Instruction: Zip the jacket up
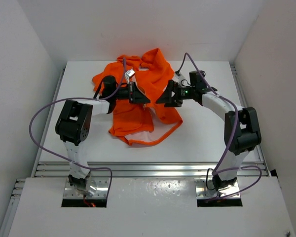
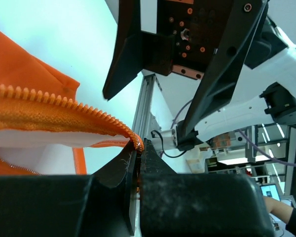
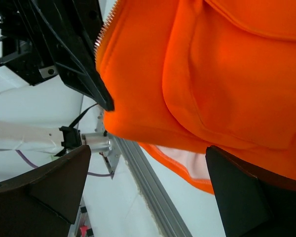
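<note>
The jacket (image 1: 138, 108) lies crumpled on the tabletop (image 1: 207, 143), front unzipped. My left pincer (image 2: 138, 160) is clamped on the end of one row of zipper teeth (image 2: 64, 101), I judge to pull that edge taut. My right pincer (image 1: 159, 100) faces it, spread wide, ready to take over the zipper end.

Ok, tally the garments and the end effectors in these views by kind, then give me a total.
Orange jacket: 1
End effectors: 2 (left end effector, right end effector)
Total: 3
</note>
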Available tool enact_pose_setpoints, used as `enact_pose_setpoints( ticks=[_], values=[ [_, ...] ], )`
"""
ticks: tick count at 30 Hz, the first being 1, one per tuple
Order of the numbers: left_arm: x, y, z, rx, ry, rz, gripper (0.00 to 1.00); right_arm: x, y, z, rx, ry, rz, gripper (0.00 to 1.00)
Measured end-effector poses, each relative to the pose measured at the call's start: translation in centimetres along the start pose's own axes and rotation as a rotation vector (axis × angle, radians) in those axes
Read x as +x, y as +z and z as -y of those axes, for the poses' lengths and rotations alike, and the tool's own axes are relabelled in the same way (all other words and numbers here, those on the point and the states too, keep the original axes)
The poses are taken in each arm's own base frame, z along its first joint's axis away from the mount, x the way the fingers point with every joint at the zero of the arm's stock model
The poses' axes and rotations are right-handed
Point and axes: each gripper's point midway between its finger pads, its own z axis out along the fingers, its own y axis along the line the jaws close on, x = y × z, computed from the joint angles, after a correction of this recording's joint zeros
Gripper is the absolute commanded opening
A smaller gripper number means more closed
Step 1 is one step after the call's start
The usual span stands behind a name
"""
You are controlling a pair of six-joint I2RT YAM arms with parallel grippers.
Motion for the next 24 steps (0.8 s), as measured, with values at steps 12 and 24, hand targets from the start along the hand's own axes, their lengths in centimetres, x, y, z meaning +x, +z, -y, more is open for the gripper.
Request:
enact_pose_setpoints(
  ticks=[12,24],
  values=[
    [-0.6,1.1,0.8,0.029,-0.029,0.016,0.00,1.2,3.6,-1.1,-0.080,0.022,-0.051,0.80],
    [-0.3,1.8,-0.2,0.015,-0.055,0.008,0.00,0.6,4.0,-2.8,-0.132,0.006,-0.042,0.46]
  ],
)
